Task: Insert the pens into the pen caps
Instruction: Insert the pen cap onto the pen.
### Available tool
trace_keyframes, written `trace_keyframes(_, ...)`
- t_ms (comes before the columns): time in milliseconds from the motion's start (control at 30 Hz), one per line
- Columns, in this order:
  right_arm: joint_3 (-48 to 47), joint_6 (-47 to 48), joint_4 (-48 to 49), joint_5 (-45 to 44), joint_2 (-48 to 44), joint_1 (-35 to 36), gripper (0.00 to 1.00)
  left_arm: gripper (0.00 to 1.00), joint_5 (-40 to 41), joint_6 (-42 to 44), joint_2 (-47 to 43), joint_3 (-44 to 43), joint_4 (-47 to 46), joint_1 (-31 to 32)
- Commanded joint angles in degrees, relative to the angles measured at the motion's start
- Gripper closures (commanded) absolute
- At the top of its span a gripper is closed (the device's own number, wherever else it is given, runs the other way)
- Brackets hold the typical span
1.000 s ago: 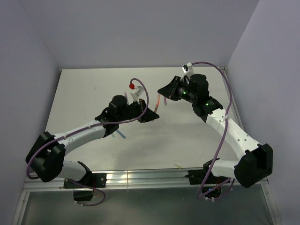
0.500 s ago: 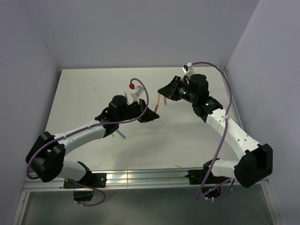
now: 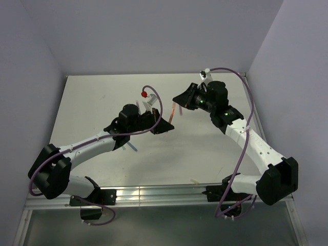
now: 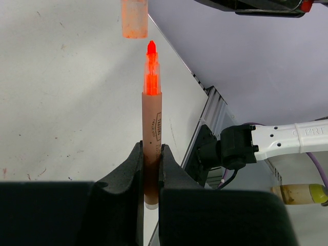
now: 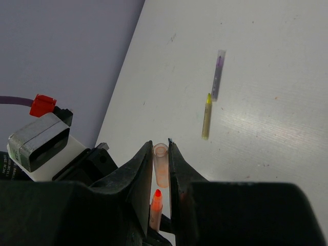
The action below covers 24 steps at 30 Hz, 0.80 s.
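My left gripper (image 3: pixel 163 126) is shut on an orange pen (image 4: pixel 152 128) and holds it above the table, bright orange tip (image 4: pixel 151 49) pointing away. My right gripper (image 3: pixel 179 101) is shut on a pale orange pen cap (image 5: pixel 161 165). In the left wrist view the cap (image 4: pixel 135 18) hangs just beyond the tip with a small gap, roughly in line. In the right wrist view the pen tip (image 5: pixel 157 197) sits just below the cap's open end. A grey-purple pen (image 5: pixel 219 75) and a yellow pen (image 5: pixel 206 117) lie on the table (image 5: pixel 266 102).
A blue pen (image 3: pixel 132 147) lies partly under my left arm. A small pale stub (image 3: pixel 195 180) lies near the front edge. The table's metal rail (image 3: pixel 154 195) runs along the front. Purple walls close in on the left, back and right.
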<state>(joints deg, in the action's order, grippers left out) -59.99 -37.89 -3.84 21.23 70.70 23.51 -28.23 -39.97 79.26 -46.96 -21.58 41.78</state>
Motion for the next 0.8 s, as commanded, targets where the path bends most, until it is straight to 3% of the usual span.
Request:
trace_keyframes(0, -2.77, -0.17, 1.64, -0.76, -0.56, 0.4, 1.0, 1.0, -0.86, 0.06, -0.34, -0.68, -2.85, 0.32)
trace_keyframes(767, -1.8, -0.43, 2.17, -0.67, -1.97, 0.14, 1.0, 1.0, 0.1, 0.33, 0.1, -0.5, -2.59, 0.5)
